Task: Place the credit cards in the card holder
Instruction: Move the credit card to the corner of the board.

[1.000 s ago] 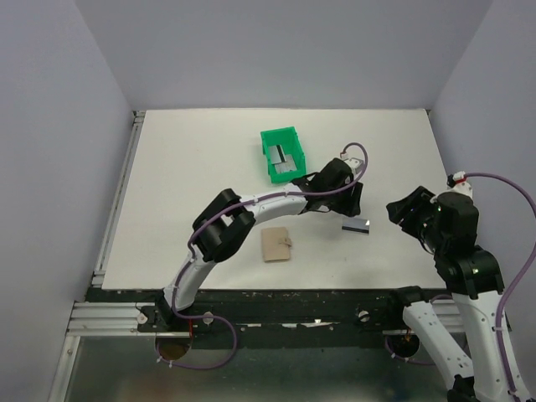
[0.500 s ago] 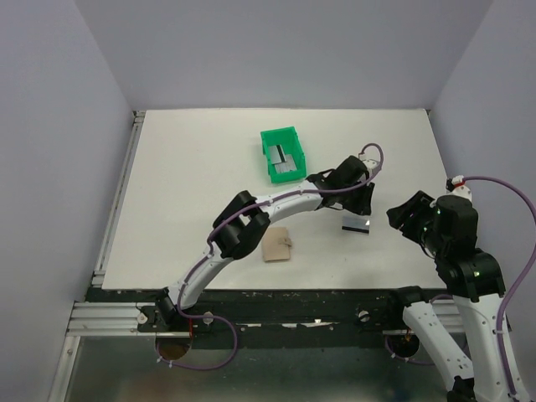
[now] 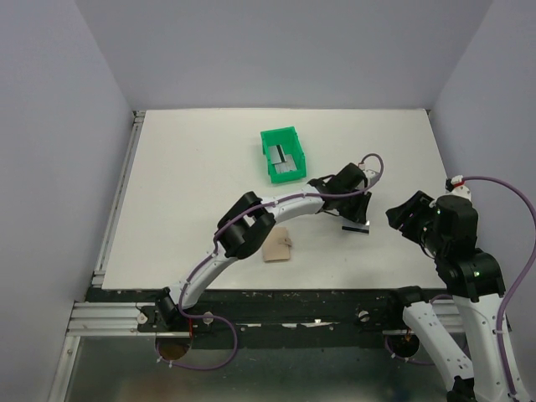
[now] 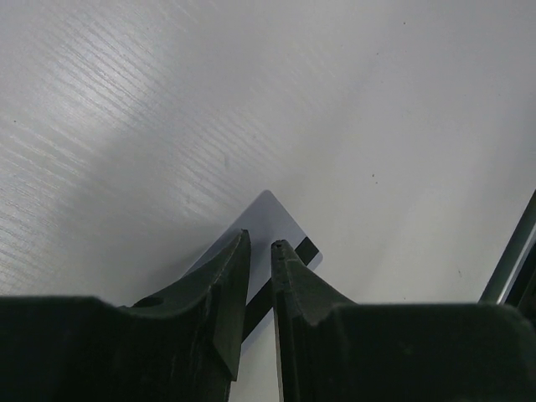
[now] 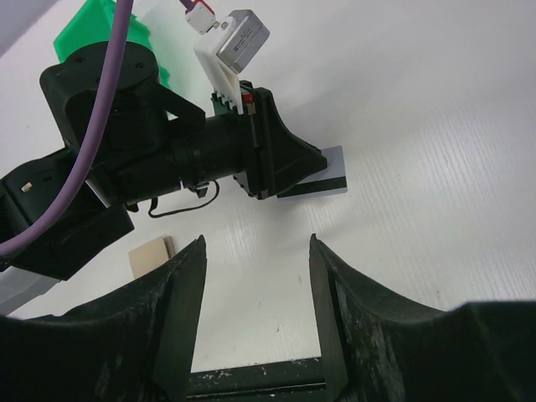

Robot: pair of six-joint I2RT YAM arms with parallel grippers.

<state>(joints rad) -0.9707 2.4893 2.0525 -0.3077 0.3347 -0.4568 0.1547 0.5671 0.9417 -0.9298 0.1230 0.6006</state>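
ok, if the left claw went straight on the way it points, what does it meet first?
The thin silver-grey plastic card with the dark stripe, lying on the white table just beyond the tips of the left claw. Whether they touch it is unclear.

The white table (image 3: pixel 184 184) bears a green bin (image 3: pixel 281 153), a tan card holder (image 3: pixel 279 245) and a dark-striped credit card (image 3: pixel 356 227).

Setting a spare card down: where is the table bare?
Bare: the table's left half, from green bin to side rail, and the strip beyond the bin. Crowded: around the credit card under the left gripper and the card holder.
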